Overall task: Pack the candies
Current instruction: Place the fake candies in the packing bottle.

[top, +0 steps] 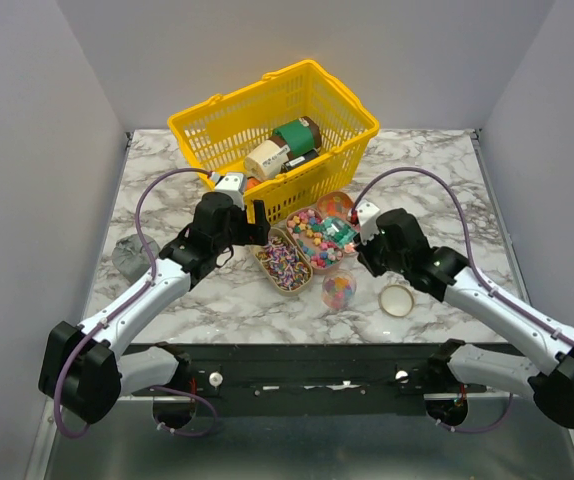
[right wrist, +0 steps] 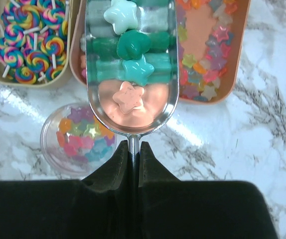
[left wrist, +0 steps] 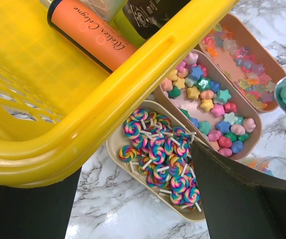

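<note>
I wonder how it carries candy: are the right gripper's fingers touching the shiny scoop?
Touching. In the right wrist view the right gripper pinches the scoop by its thin handle, with no gap on either side.

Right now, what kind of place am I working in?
Probably a staged lab booth, not a shop: plain grey walls enclose a marble-patterned table holding a yellow basket and sorted candies.

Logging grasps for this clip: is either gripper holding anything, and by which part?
The right gripper pinches the shiny metal scoop by its thin handle, just behind the bowl. The open left gripper holds nothing.
</note>
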`<state>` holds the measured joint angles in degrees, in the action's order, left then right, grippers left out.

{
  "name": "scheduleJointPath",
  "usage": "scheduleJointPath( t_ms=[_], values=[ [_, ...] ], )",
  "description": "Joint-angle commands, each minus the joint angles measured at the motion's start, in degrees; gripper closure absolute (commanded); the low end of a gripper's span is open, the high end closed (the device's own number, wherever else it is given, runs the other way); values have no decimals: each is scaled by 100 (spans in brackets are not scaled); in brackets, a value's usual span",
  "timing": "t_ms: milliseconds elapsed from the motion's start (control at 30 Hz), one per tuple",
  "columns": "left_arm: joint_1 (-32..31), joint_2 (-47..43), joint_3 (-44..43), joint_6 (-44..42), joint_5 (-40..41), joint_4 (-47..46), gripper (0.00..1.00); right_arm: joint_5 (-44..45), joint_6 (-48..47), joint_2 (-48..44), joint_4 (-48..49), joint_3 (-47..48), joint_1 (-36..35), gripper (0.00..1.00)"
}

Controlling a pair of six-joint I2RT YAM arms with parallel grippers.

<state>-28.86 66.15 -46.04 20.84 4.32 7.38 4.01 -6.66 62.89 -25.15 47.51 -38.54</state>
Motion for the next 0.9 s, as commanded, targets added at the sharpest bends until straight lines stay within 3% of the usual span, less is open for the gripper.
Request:
scheduleJointPath(
  t_ms=[0,233,433,700,867],
  values=[
    [30,-15,69,34,113,-96,1,-172,366,-540,-788,110,14,99],
    [30,161,52,96,43,-105,1,-779,1087,-1032,-1607,242,-74,99],
    [30,197,51,96,52,-78,1,-436,1246,-1113,-2073,566,-619,99],
    [30,170,69,122,95,-61,1,-85,1824,-1876,-1204,5,-724,99],
    [30,197,87,131,69,-96,1,284,2247,-1895,-1194,-180,-900,99]
  ],
)
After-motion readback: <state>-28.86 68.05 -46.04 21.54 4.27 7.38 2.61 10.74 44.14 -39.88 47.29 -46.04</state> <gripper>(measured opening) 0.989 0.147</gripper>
